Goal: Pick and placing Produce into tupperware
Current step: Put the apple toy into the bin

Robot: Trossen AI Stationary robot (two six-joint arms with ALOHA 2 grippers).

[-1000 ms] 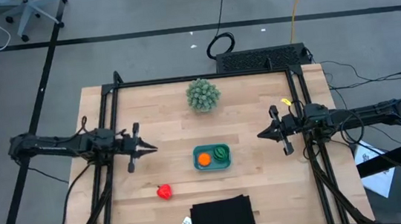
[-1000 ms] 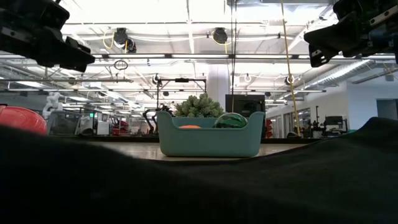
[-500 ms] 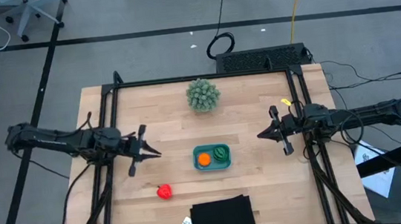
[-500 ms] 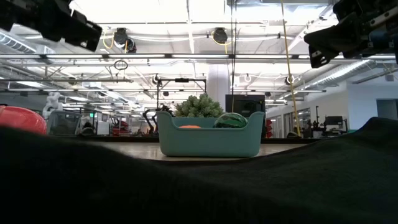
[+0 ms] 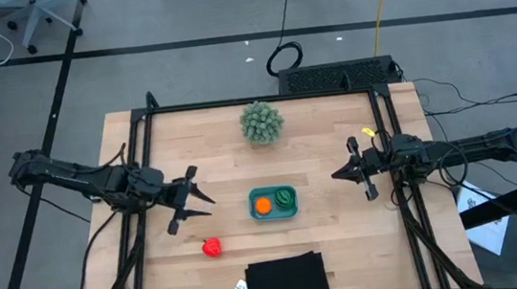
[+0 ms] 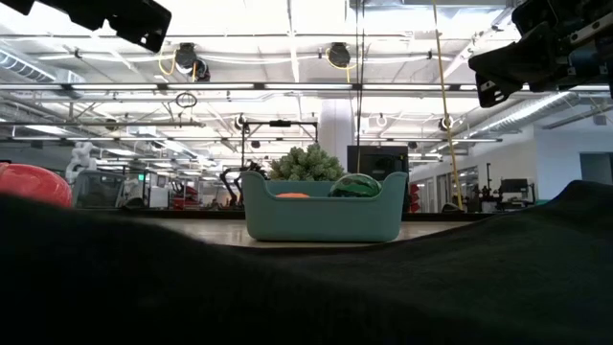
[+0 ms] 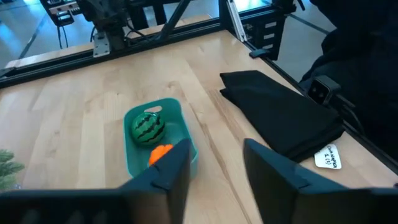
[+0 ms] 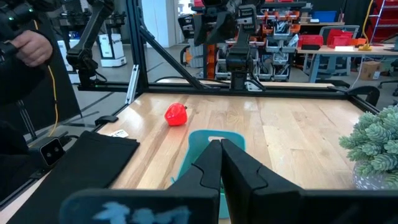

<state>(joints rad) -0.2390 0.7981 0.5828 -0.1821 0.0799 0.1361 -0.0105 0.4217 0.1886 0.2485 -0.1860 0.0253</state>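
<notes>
The teal tupperware (image 5: 273,203) sits mid-table on its base and holds the orange ball (image 5: 263,204) and the dark green striped piece (image 5: 286,197); both also show in the left wrist view, the striped piece (image 7: 148,127) and the orange ball (image 7: 161,154). The red lumpy piece (image 5: 212,248) lies on the wood to the near left of the tub, and shows in the right wrist view as well (image 8: 176,114). My left gripper (image 5: 207,201) hovers open just left of the tub, above and beyond the red piece. My right gripper (image 5: 335,174) waits shut, right of the tub.
A pale green spiky ball (image 5: 262,122) stands near the far edge. A black flat rectangle (image 5: 287,278) with a white tag lies at the near edge. Dark frame rails run along the table's left and right sides. A person's hand (image 8: 31,43) shows beyond the table.
My left gripper has swung toward the near edge and to the right, closing in on the tub and the red piece, and its fingers have turned toward the near right. The right arm and all the pieces have kept still.
</notes>
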